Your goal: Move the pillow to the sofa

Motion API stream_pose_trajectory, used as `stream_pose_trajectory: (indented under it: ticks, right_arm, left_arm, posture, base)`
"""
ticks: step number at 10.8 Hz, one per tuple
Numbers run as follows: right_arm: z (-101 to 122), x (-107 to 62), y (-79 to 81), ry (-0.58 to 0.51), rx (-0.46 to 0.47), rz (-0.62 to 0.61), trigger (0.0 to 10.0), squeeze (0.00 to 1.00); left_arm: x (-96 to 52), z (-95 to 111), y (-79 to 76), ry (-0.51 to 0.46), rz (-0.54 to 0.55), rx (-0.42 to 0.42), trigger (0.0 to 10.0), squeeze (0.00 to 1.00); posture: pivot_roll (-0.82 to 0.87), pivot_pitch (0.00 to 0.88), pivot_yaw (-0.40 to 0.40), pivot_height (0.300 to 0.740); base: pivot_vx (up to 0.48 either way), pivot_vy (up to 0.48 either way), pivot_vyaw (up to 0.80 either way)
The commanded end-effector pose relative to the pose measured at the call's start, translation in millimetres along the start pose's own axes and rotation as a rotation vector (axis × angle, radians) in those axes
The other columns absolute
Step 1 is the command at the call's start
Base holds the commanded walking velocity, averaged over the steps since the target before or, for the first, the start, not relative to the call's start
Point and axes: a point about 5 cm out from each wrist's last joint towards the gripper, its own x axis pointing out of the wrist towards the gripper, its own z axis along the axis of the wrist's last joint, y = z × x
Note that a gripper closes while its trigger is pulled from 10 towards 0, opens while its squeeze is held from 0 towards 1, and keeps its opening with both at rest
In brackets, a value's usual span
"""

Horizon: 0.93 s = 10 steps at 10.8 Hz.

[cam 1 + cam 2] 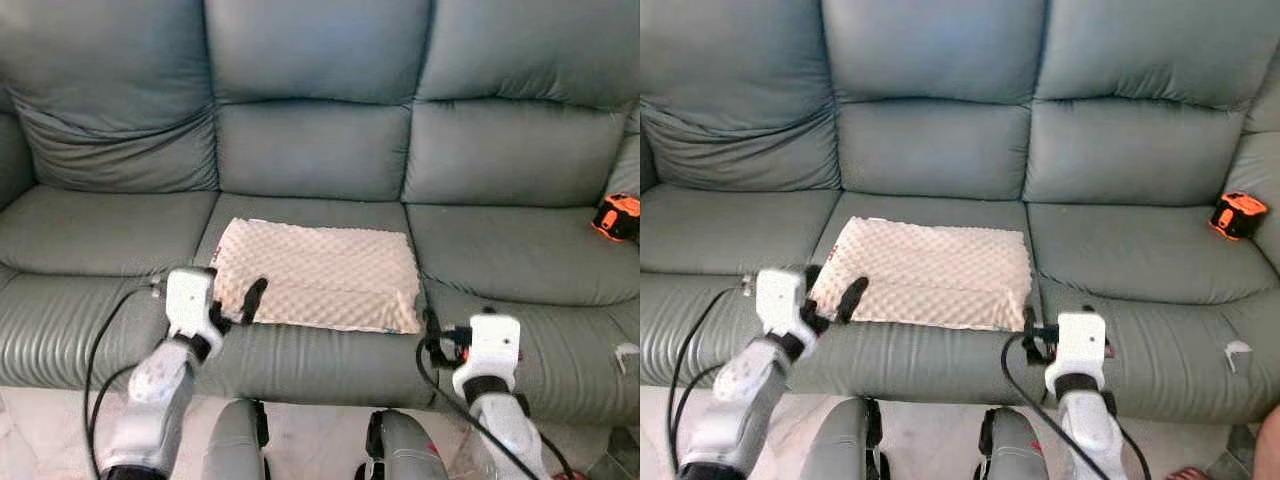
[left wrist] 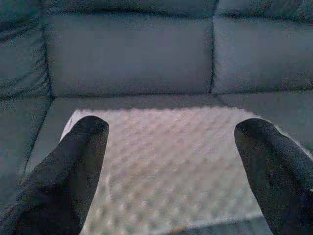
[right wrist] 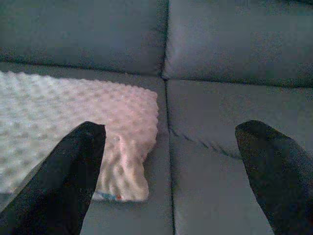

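Pillow (image 1: pixel 318 273) lies flat on the sofa (image 1: pixel 320 150) middle seat, so we judge it delivered. Our left gripper (image 2: pixel 171 161) gapes empty, pillow ahead between its fingers. Right gripper (image 3: pixel 168 166) gapes too, pillow's corner just beyond one finger. We back straight out, snagging nothing.

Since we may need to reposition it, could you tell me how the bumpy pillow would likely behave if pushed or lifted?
The pillow lies flat and thin on the sofa, so it probably sags if lifted by one edge. Its dimpled fabric likely grips rather than slips. It should slide, not roll.
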Motion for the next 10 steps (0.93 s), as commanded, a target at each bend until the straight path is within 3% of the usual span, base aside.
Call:
stream_pose_trajectory:
  ticks: [1,3,5,7,10]
  right_arm:
    - [6.8,2.3,-2.9,-0.031,0.012,0.001,10.0,0.0]
    - [15.1,16.4,-5.9,-0.049,0.036,-0.016,10.0,0.0]
    - [21.7,28.8,-2.5,-0.068,0.039,0.009,10.0,0.0]
    - [30.1,42.3,-4.0,-0.091,0.044,0.007,10.0,0.0]
    - [32.2,46.7,-6.6,-0.092,0.035,-0.002,10.0,0.0]
  left_arm:
    - [1.0,1.3,3.5,0.008,0.017,0.002,10.0,0.0]
    - [7.9,4.7,8.2,0.005,0.041,-0.001,10.0,0.0]
    - [13.0,1.1,-1.1,0.011,0.023,-0.006,10.0,0.0]
    - [21.8,2.8,1.5,0.007,0.051,-0.007,10.0,0.0]
    - [30.5,10.0,12.8,-0.005,0.094,0.003,10.0,0.0]
  posture:
    - [-0.04,0.0,0.006,0.647]
    - [-0.04,0.0,0.004,0.68]
    - [-0.04,0.0,-0.009,0.714]
    - [-0.05,0.0,-0.008,0.74]
    - [-0.06,0.0,0.001,0.74]
  base:
    - [0.0,0.0,0.0]
    - [0.0,0.0,0.0]
    - [0.0,0.0,0.0]
    - [0.0,0.0,0.0]
    - [0.0,0.0,0.0]
